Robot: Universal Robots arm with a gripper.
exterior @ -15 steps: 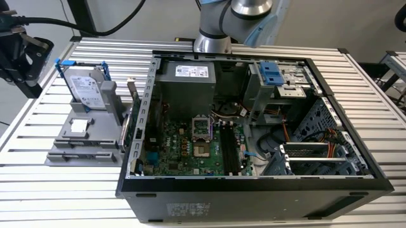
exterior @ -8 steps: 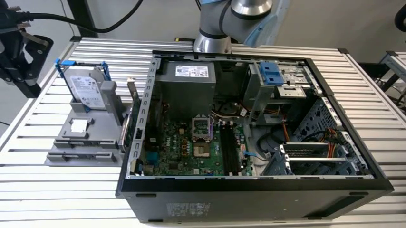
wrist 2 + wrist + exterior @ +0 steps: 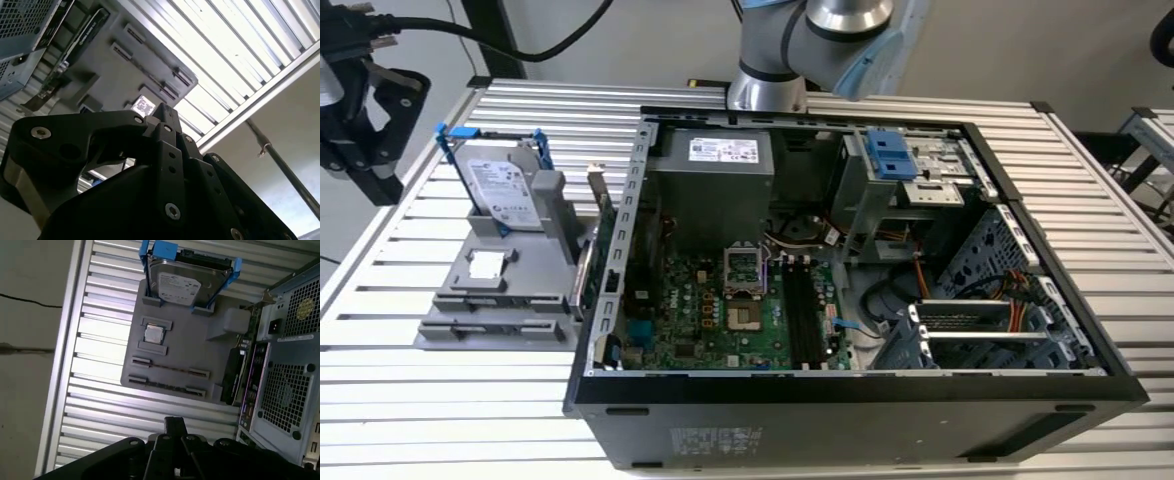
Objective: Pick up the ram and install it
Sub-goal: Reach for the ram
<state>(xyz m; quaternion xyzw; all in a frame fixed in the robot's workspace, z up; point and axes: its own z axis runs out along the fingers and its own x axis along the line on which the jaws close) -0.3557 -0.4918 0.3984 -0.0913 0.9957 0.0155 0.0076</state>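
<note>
ram: thin dark strip point(image 3: 170, 368) standing on edge in a slot of the gray holder point(image 3: 185, 347), between two end clips, in the first wrist view; chips and label can't be made out
ram axis: long axis runs along the slot, parallel to the holder edge farthest from the hard drive point(image 3: 182, 285); flat faces point toward the drive and away from it
end effector: point(image 3: 175, 424) fingers pressed together, pinching nothing; hangs off the counter point(image 3: 454, 400) edge at the exterior view's left, well apart from the ram
holder neighbours: small square chip point(image 3: 152, 334) between drive and ram; black card point(image 3: 231, 375) upright at the holder side next to the computer case point(image 3: 854, 390)
edges: holder sits just beside the case wall; a second slot lies between the ram and the holder's outer edge
open room: bare slatted counter on the holder's outer sides; nothing over the ram
case: side open, long black board slots point(image 3: 803, 310) look unfilled
</note>
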